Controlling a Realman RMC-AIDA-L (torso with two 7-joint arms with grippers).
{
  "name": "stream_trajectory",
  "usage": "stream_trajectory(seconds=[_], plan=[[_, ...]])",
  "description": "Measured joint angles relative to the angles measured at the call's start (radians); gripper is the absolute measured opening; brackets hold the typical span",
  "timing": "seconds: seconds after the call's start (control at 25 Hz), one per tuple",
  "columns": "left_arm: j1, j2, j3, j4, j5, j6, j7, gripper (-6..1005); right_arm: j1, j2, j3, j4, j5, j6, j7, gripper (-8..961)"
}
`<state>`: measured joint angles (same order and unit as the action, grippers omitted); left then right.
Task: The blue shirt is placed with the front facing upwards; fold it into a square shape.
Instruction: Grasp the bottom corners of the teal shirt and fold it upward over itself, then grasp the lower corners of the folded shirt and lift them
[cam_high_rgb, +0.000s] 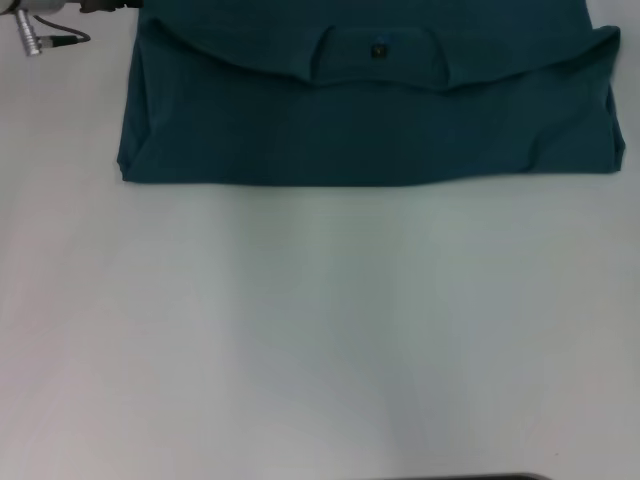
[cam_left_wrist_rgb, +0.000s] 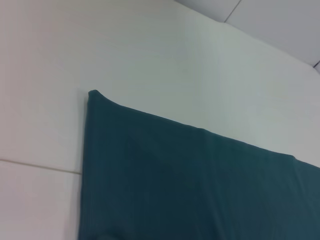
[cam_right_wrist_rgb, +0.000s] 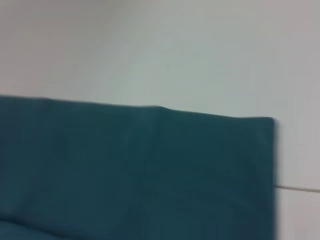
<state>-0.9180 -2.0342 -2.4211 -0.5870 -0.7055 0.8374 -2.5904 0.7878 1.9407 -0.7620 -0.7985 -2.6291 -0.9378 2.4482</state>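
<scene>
Shirt: the blue shirt (cam_high_rgb: 370, 120) is lying folded at the table's (cam_high_rgb: 320, 340) far side, collar showing on top.
Edges: its near fold is running straight.
Room: bare tabletop is stretching nearer.
Left gripper (cam_high_rgb: 40, 30): state cannot be told.
Right gripper: unseen.

Silver connector, dark cable (cam_high_rgb: 45, 40)

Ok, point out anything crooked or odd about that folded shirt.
The blue shirt lies folded in a wide band at the table's far side, plain side up. Its near edge is straight. The folded-over top layer's edge sags unevenly around the neck tag, and the right end bulges slightly. Nothing looks damaged.
</scene>
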Motion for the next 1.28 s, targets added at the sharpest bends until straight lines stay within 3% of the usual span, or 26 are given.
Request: stream_trajectory(seconds=[0.12,0.32,0.6,0.88,1.28], plan=[[0.031,-0.003,-0.003,-0.045,-0.033,0.048,0.0,781,-0.1,0.015,0.014,-0.136,0.197,-0.111,-0.082,732],[0.145,-0.021,-0.003,-0.178,-0.19,0.165,0.012,816,-0.28,0.018,0.08,-0.254,0.552,-0.317,-0.182,754],[0.276,-0.013,-0.022,-0.184,-0.338,0.324,0.001,813,-0.437,0.013,0.28,-0.111,0.808,-0.563,-0.261,750],[0.352,-0.012,-0.094,-0.125,-0.362,0.409,0.016,812,-0.468,0.003,0.373,0.019,0.831,-0.697,-0.369,747],[0.355,0.006,-0.087,0.005,-0.356,0.405,0.238,812,-0.426,0.001,0.363,0.022,0.782,-0.691,-0.39,748]])
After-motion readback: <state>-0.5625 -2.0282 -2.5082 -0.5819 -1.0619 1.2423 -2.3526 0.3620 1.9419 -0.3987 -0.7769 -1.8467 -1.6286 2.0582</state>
